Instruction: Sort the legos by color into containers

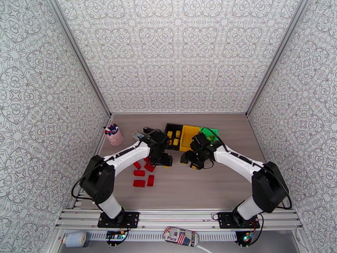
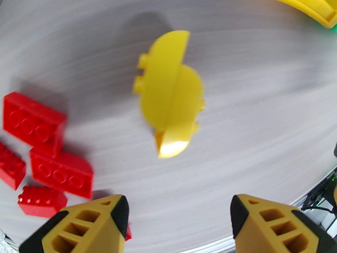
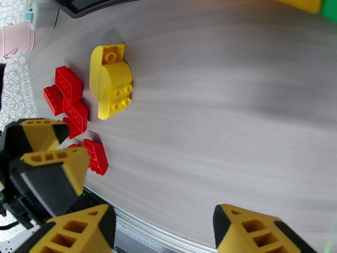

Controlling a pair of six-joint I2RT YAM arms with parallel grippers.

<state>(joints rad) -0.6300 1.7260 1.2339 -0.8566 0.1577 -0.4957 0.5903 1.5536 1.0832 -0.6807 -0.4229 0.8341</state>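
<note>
Patterned grey-and-white walls close in a grey wood-grain table (image 1: 202, 186). In the top view three bins sit in a row at the upper centre of the table: a black bin (image 1: 168, 126), a yellow bin (image 1: 188, 139) touching it, and a green bin (image 1: 210, 131) partly hidden behind the right arm. Several yellow bricks (image 1: 174, 135) lie inside the black bin. A pink pen cup (image 1: 115, 137) stands at the table's upper left. A cluster of red legos (image 1: 143, 176) lies left of centre, below the left arm.

The left gripper (image 1: 162, 162) hangs just right of that cluster, and the right gripper (image 1: 191, 163) is near it, below the yellow bin.

From the left wrist, the left gripper (image 2: 179, 211) has its jaws spread wide with nothing between them. A yellow rounded lego (image 2: 170, 95), somewhat blurred, lies on the table at frame centre, with red legos (image 2: 46, 161) at lower left.

From the right wrist, the right gripper (image 3: 164, 218) is likewise spread and empty. The yellow rounded lego (image 3: 110, 81) lies at upper left, just beside the red legos (image 3: 71, 102).
</note>
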